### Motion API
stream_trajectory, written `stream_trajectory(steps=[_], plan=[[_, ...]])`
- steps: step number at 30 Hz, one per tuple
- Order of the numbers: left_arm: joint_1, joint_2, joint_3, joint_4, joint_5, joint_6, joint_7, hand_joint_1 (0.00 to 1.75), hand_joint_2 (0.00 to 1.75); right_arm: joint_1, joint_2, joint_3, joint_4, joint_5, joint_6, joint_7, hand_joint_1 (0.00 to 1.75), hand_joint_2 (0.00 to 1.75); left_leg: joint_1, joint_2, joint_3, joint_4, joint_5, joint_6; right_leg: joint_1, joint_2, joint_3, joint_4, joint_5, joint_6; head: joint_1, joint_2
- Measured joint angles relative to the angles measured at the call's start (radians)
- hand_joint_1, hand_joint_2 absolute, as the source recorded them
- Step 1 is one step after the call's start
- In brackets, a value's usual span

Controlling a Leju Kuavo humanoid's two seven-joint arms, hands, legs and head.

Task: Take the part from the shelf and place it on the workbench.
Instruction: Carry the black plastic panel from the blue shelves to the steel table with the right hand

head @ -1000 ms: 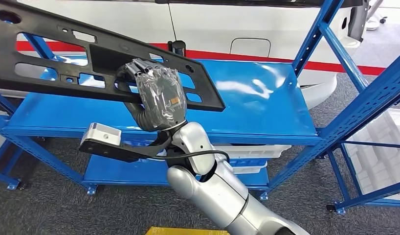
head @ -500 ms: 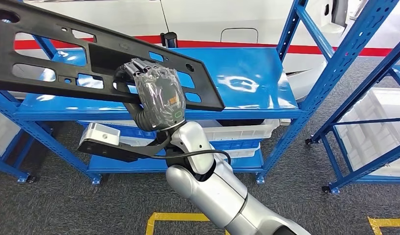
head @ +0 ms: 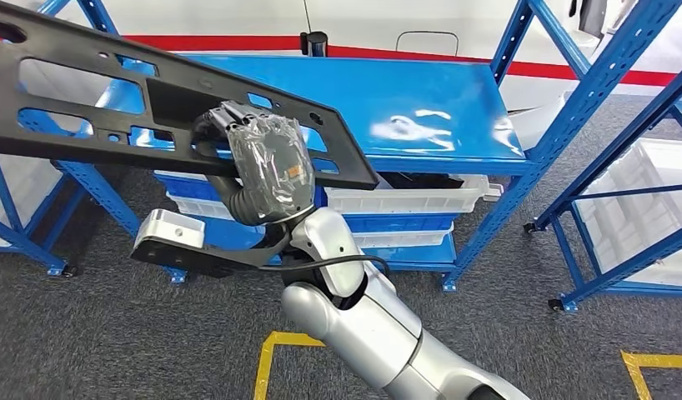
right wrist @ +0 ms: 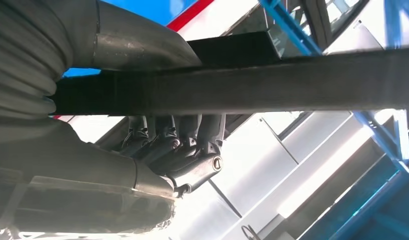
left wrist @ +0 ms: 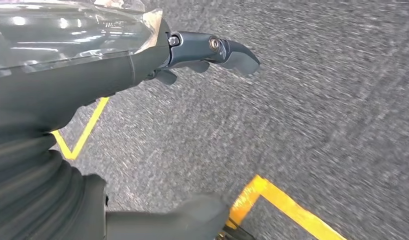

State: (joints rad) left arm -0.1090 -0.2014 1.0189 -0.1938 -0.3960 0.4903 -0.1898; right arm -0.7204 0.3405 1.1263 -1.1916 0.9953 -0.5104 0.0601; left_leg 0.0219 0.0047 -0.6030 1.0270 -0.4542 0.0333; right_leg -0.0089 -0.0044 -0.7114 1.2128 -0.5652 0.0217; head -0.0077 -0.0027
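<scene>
The part (head: pixel 183 96) is a long black plastic panel with several cut-outs, raised slantwise in front of the blue shelf (head: pixel 421 100) and apart from it. My right hand (head: pixel 267 167), wrapped in clear film, grips the panel near its lower edge, fingers curled over the top. From the right wrist, the panel (right wrist: pixel 272 82) appears as a dark bar with my right hand's fingers (right wrist: pixel 177 150) hooked around it. My left hand (left wrist: pixel 82 85) hangs over grey carpet, fingers (left wrist: pixel 227 50) extended and apart from the thumb, holding nothing.
White bins (head: pixel 404 200) sit on the shelf's lower tier. A second blue rack (head: pixel 621 142) with a white crate stands at the right. Yellow floor tape (head: pixel 271 367) runs across the grey carpet close to me. A white car body fills the background.
The whole view has shifted: the shelf looks farther off and more floor and yellow tape show, so the camera has moved. The panel stays in my right hand in the same pose.
</scene>
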Motion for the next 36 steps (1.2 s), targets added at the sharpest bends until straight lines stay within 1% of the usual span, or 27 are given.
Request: stream_trajectory(steps=[1, 2, 3, 5, 7, 8, 9, 11, 12, 13, 15, 16, 17, 18, 19, 20, 22, 24, 26, 27, 29, 31, 32, 33, 34, 35, 36], plan=[[0.0, 0.0, 0.0, 0.0, 0.0, 0.001, 0.0, 0.0, 1.75, -0.002, 0.0, 0.003, 0.001, -0.004, 0.0, 0.0, 1.75, 1.75, -0.001, 0.001, -0.016, 0.0, 0.013, 0.0, -0.001, 0.0, -0.004, 0.058, -0.025, 0.003, 0.0, 0.0], [0.0, 0.0, 0.0, 0.0, -0.001, 0.001, 0.0, 0.0, 1.75, -0.004, 0.0, 0.006, 0.002, -0.008, -0.001, 0.0, 1.75, 1.75, -0.002, 0.001, -0.032, 0.001, 0.026, 0.0, -0.001, 0.0, 0.002, 0.095, -0.028, 0.01, 0.0, 0.0], [0.0, 0.0, 0.0, 0.0, -0.002, 0.002, 0.0, 0.0, 1.75, -0.006, 0.0, 0.009, 0.004, -0.014, -0.001, 0.001, 1.75, 1.75, -0.003, 0.002, -0.048, 0.001, 0.038, -0.002, 0.0, 0.0, 0.023, 0.099, -0.014, 0.019, 0.0, 0.0], [0.0, -0.001, 0.0, 0.0, -0.004, 0.002, 0.0, 0.0, 1.75, -0.015, 0.0, 0.014, 0.009, -0.026, -0.005, 0.004, 1.75, 1.75, -0.005, 0.003, -0.075, 0.002, 0.063, -0.007, 0.002, 0.0, 0.112, 0.01, 0.021, 0.027, 0.0, 0.0], [0.0, -0.004, 0.0, 0.0, -0.007, 0.003, -0.001, 0.0, 1.75, -0.026, 0.001, 0.019, 0.012, -0.035, -0.011, 0.007, 1.75, 1.75, -0.006, 0.002, -0.093, 0.001, 0.086, -0.017, 0.009, 0.001, 0.226, -0.149, 0.01, 0.013, -0.001, 0.0], [0.0, -0.005, 0.0, 0.0, -0.008, 0.003, -0.001, 0.0, 1.75, -0.03, 0.001, 0.02, 0.014, -0.037, -0.015, 0.008, 1.75, 1.75, -0.005, 0.003, -0.096, -0.002, 0.099, -0.022, 0.014, 0.001, 0.258, -0.204, -0.001, 0.005, -0.001, 0.0], [0.0, -0.005, 0.0, 0.0, -0.009, 0.003, -0.001, 0.0, 1.75, -0.033, 0.001, 0.021, 0.016, -0.039, -0.018, 0.009, 1.75, 1.75, -0.004, 0.004, -0.098, -0.008, 0.112, -0.029, 0.018, 0.002, 0.271, -0.235, -0.008, -0.002, 0.0, 0.0], [0.002, -0.005, 0.0, 0.0, -0.01, 0.003, -0.001, 0.0, 1.75, -0.037, 0.001, 0.023, 0.022, -0.041, -0.022, 0.009, 1.75, 1.75, 0.0, 0.003, -0.104, -0.017, 0.12, -0.043, 0.012, 0.003, 0.256, -0.243, 0.012, -0.014, 0.001, 0.0], [0.003, -0.005, 0.0, 0.0, -0.01, 0.003, -0.002, 0.0, 1.75, -0.039, 0.001, 0.023, 0.024, -0.042, -0.023, 0.01, 1.75, 1.75, 0.002, 0.001, -0.11, -0.006, 0.096, -0.049, 0.008, 0.002, 0.25, -0.245, 0.025, -0.024, 0.0, 0.0], [0.004, -0.005, 0.0, 0.0, -0.01, 0.003, -0.002, 0.0, 1.75, -0.04, 0.001, 0.024, 0.027, -0.042, -0.023, 0.01, 1.75, 1.75, 0.003, -0.001, -0.119, 0.026, 0.052, -0.054, 0.004, 0.0, 0.241, -0.247, 0.04, -0.034, -0.003, 0.0], [0.004, -0.004, 0.0, 0.0, -0.01, 0.003, -0.002, 0.0, 1.75, -0.041, 0.001, 0.025, 0.032, -0.042, -0.023, 0.01, 1.75, 1.75, 0.006, -0.004, -0.143, 0.144, -0.056, -0.064, 0.004, -0.003, 0.217, -0.245, 0.065, -0.046, -0.007, 0.0], [0.004, -0.004, 0.0, 0.0, -0.01, 0.003, -0.002, 0.0, 1.75, -0.041, 0.001, 0.026, 0.034, -0.042, -0.023, 0.01, 1.75, 1.75, 0.007, -0.004, -0.151, 0.21, -0.086, -0.07, 0.005, -0.004, 0.202, -0.243, 0.076, -0.047, -0.007, 0.0], [0.004, -0.003, 0.0, 0.0, -0.01, 0.003, -0.002, 0.0, 1.75, -0.041, 0.001, 0.026, 0.037, -0.043, -0.024, 0.01, 1.75, 1.75, 0.008, -0.005, -0.151, 0.257, -0.089, -0.075, 0.006, -0.004, 0.185, -0.239, 0.087, -0.045, -0.007, 0.0], [0.004, -0.003, 0.0, 0.0, -0.01, 0.003, -0.003, 0.0, 1.75, -0.041, 0.001, 0.027, 0.04, -0.043, -0.024, 0.01, 1.75, 1.75, 0.011, -0.004, -0.136, 0.275, -0.071, -0.078, 0.005, -0.005, 0.168, -0.233, 0.095, -0.042, -0.008, 0.0], [0.004, -0.002, 0.0, 0.0, -0.01, 0.002, -0.004, 0.0, 1.75, -0.041, 0.001, 0.027, 0.043, -0.043, -0.025, 0.01, 1.75, 1.75, 0.013, -0.004, -0.106, 0.258, -0.044, -0.082, 0.004, -0.005, 0.151, -0.224, 0.102, -0.038, -0.007, 0.0], [0.004, -0.002, 0.0, 0.0, -0.01, 0.0, -0.005, 0.0, 1.75, -0.042, 0.001, 0.028, 0.045, -0.043, -0.025, 0.01, 1.75, 1.75, 0.017, -0.004, -0.062, 0.212, -0.024, -0.084, 0.002, -0.005, 0.135, -0.213, 0.106, -0.034, -0.008, 0.0], [0.001, -0.002, 0.0, 0.0, -0.01, -0.006, -0.009, 0.0, 1.75, -0.043, 0.002, 0.027, 0.048, -0.042, -0.028, 0.01, 1.75, 1.75, 0.017, -0.007, 0.031, 0.086, -0.034, -0.083, 0.004, -0.005, 0.106, -0.191, 0.114, -0.025, -0.008, 0.0], [-0.001, -0.003, -0.001, 0.0, -0.01, -0.012, -0.012, 0.0, 1.75, -0.044, 0.002, 0.027, 0.05, -0.041, -0.031, 0.012, 1.75, 1.75, 0.01, -0.012, 0.067, 0.017, -0.06, -0.073, 0.007, -0.006, 0.088, -0.181, 0.127, -0.008, -0.007, 0.0], [0.0, -0.004, -0.001, 0.0, -0.008, -0.017, -0.013, 0.0, 1.75, -0.045, 0.001, 0.027, 0.054, -0.038, -0.032, 0.013, 1.75, 1.75, 0.007, -0.009, 0.054, 0.005, -0.051, -0.052, 0.008, -0.004, 0.076, -0.178, 0.135, 0.009, -0.007, 0.0], [0.0, -0.004, -0.001, 0.0, -0.006, -0.02, -0.013, 0.0, 1.75, -0.045, 0.0, 0.027, 0.056, -0.036, -0.033, 0.015, 1.75, 1.75, 0.007, -0.006, 0.046, 0.001, -0.041, -0.038, 0.007, -0.003, 0.066, -0.166, 0.121, 0.011, -0.006, 0.0], [0.0, -0.002, 0.0, 0.0, -0.004, -0.026, -0.012, 0.0, 1.75, -0.045, 0.0, 0.026, 0.06, -0.033, -0.033, 0.018, 1.75, 1.75, 0.009, -0.001, 0.024, -0.004, -0.018, -0.014, 0.005, 0.0, 0.036, -0.089, 0.048, 0.003, -0.002, 0.0], [0.0, 0.0, 0.0, 0.0, -0.003, -0.025, -0.01, 0.0, 1.75, -0.045, -0.001, 0.025, 0.064, -0.032, -0.032, 0.021, 1.75, 1.75, 0.008, 0.001, -0.004, -0.003, 0.004, -0.007, 0.004, 0.001, 0.009, 0.036, -0.025, -0.001, 0.003, 0.0], [0.0, 0.0, 0.0, 0.0, -0.003, -0.022, -0.01, 0.0, 1.75, -0.045, -0.001, 0.025, 0.065, -0.032, -0.032, 0.022, 1.75, 1.75, 0.008, 0.002, -0.019, -0.003, 0.016, -0.008, 0.003, 0.001, 0.007, 0.083, -0.036, 0.005, 0.003, 0.0], [0.0, -0.001, 0.0, 0.0, -0.003, -0.018, -0.009, 0.0, 1.75, -0.044, -0.001, 0.025, 0.066, -0.033, -0.031, 0.022, 1.75, 1.75, 0.007, 0.004, -0.033, -0.003, 0.027, -0.009, 0.002, 0.001, 0.019, 0.1, -0.028, 0.015, 0.004, 0.0], [0.0, -0.002, 0.0, 0.0, -0.003, -0.015, -0.009, 0.0, 1.75, -0.044, -0.001, 0.026, 0.067, -0.033, -0.03, 0.023, 1.75, 1.75, 0.008, 0.005, -0.046, -0.002, 0.037, -0.012, 0.002, 0.001, 0.047, 0.083, -0.006, 0.025, 0.004, 0.0], [0.0, -0.003, 0.0, 0.0, -0.003, -0.013, -0.009, 0.0, 1.75, -0.044, 0.0, 0.026, 0.067, -0.034, -0.029, 0.023, 1.75, 1.75, 0.008, 0.005, -0.058, -0.002, 0.048, -0.015, 0.001, 0.001, 0.09, 0.033, 0.016, 0.031, 0.004, 0.0], [0.0, -0.004, 0.0, 0.0, -0.003, -0.012, -0.009, 0.0, 1.75, -0.045, 0.0, 0.026, 0.067, -0.035, -0.028, 0.025, 1.75, 1.75, 0.007, 0.005, -0.068, -0.002, 0.058, -0.02, 0.002, 0.001, 0.145, -0.039, 0.026, 0.031, 0.005, 0.0]])
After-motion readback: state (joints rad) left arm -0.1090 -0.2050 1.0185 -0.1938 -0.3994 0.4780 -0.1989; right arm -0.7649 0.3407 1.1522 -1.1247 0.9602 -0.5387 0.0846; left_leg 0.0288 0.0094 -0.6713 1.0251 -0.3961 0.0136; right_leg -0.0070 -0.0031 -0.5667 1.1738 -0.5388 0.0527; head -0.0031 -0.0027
